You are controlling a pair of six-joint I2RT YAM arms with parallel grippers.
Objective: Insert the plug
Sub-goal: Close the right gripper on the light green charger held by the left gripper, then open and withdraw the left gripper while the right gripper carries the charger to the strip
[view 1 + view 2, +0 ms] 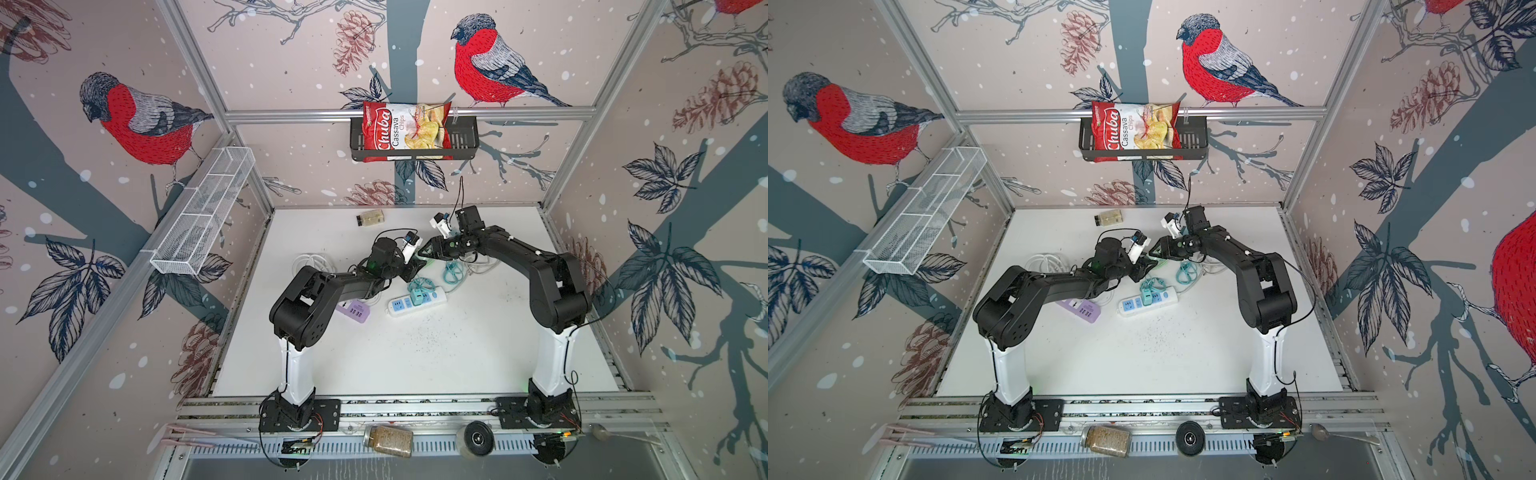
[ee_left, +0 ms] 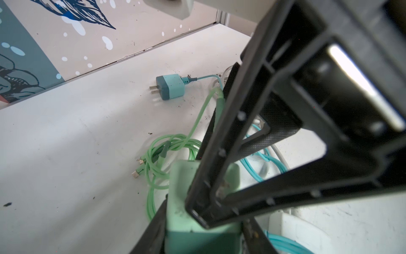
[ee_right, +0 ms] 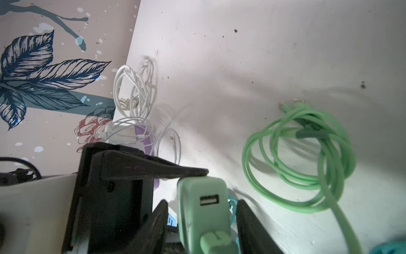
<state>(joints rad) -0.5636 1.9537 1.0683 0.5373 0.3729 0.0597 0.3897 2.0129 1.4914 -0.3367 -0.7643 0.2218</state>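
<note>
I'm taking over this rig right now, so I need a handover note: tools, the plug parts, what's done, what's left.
Left tool: shut on the mint charger.
Right tool: closing on the green USB plug; its cable lies partly coiled on the table.
Done: charger gripped, plug close to the charger's port face.
Left: the USB port looks empty; line up and push the plug in.
</note>
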